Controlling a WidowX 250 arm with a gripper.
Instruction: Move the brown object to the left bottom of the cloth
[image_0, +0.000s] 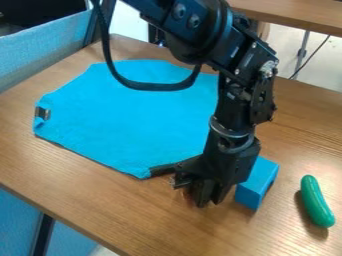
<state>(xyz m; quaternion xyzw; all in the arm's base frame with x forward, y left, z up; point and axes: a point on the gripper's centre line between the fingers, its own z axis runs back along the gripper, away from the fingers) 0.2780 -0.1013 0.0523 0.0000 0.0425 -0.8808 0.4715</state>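
Cucumber (316, 201); blue block (256, 184), perhaps hollow, beside tool (208, 200)

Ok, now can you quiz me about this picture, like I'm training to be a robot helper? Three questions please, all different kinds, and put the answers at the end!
1. True or false: the green pickle-shaped toy lies on the table, off the cloth.

2. Pick one. Which of these is nearest to the lower end of the robot arm?
A) the green pickle-shaped toy
B) the block
C) the small silvery thing at the cloth's left corner

3. Fill in the missing colour: the cloth and the block are both ____.

Key: 1. True. 2. B. 3. Blue.
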